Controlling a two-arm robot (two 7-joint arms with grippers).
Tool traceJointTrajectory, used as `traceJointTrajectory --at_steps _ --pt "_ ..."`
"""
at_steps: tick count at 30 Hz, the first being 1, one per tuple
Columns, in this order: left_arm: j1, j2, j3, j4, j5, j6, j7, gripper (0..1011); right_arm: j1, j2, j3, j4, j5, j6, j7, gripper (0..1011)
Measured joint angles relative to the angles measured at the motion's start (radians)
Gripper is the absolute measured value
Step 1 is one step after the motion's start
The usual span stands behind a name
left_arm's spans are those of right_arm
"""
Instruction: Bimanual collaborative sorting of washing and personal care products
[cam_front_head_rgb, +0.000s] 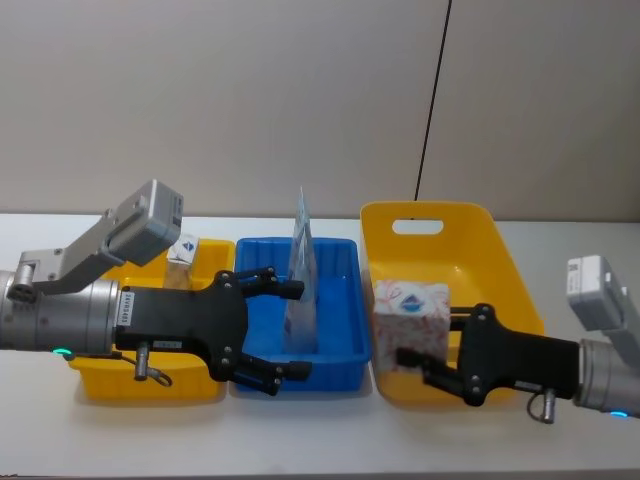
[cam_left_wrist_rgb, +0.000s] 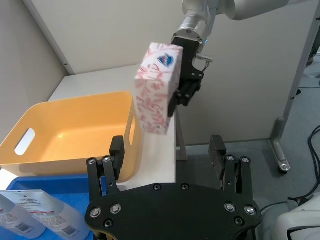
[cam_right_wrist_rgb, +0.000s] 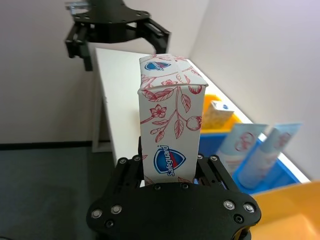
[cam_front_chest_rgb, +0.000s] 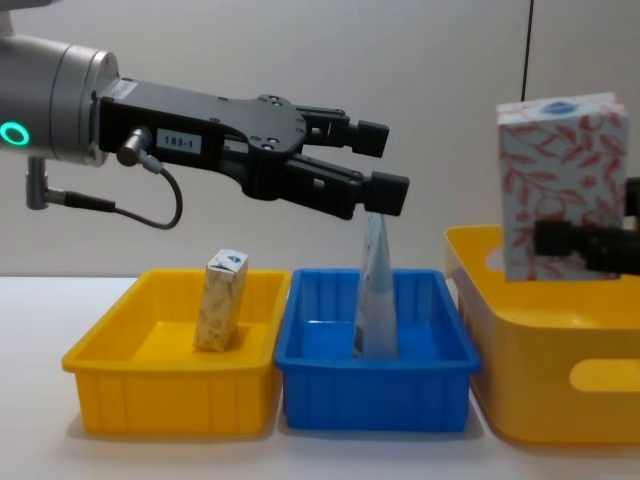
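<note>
My right gripper (cam_front_head_rgb: 420, 352) is shut on a white box with red leaf print (cam_front_head_rgb: 410, 312), holding it upright above the near left part of the large yellow bin (cam_front_head_rgb: 500, 262). The chest view shows the box (cam_front_chest_rgb: 560, 180) well above that bin's rim, with the right gripper (cam_front_chest_rgb: 566, 240) on its lower part. My left gripper (cam_front_head_rgb: 286, 331) hangs open over the blue bin (cam_front_head_rgb: 345, 345), above and beside the tall pale-blue tubes (cam_front_chest_rgb: 375, 295) standing in it. A small beige speckled carton (cam_front_chest_rgb: 222, 300) stands in the small yellow bin (cam_front_chest_rgb: 120, 385).
The three bins stand side by side on the white table (cam_front_head_rgb: 320, 440), with the small yellow one on the left, the blue one in the middle and the large yellow one on the right. A grey wall rises close behind them.
</note>
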Motion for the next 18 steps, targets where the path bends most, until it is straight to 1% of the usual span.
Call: traceJointTrajectory --at_steps 3,4,8,13,18 --pt "0.000 0.000 0.000 0.000 0.000 0.000 0.000 1001 -0.021 0.018 0.020 -0.015 0.002 0.006 -0.039 375" --pt "0.000 0.000 0.000 0.000 0.000 0.000 0.000 1001 -0.021 0.018 0.020 -0.015 0.002 0.006 -0.039 375" --pt "0.000 0.000 0.000 0.000 0.000 0.000 0.000 1001 -0.044 0.031 0.043 -0.030 0.003 0.017 -0.093 374" --pt "0.000 0.000 0.000 0.000 0.000 0.000 0.000 1001 -0.063 0.035 0.066 -0.038 0.004 0.032 -0.146 374" --pt "0.000 0.000 0.000 0.000 0.000 0.000 0.000 1001 -0.076 0.031 0.088 -0.039 0.003 0.053 -0.212 375"
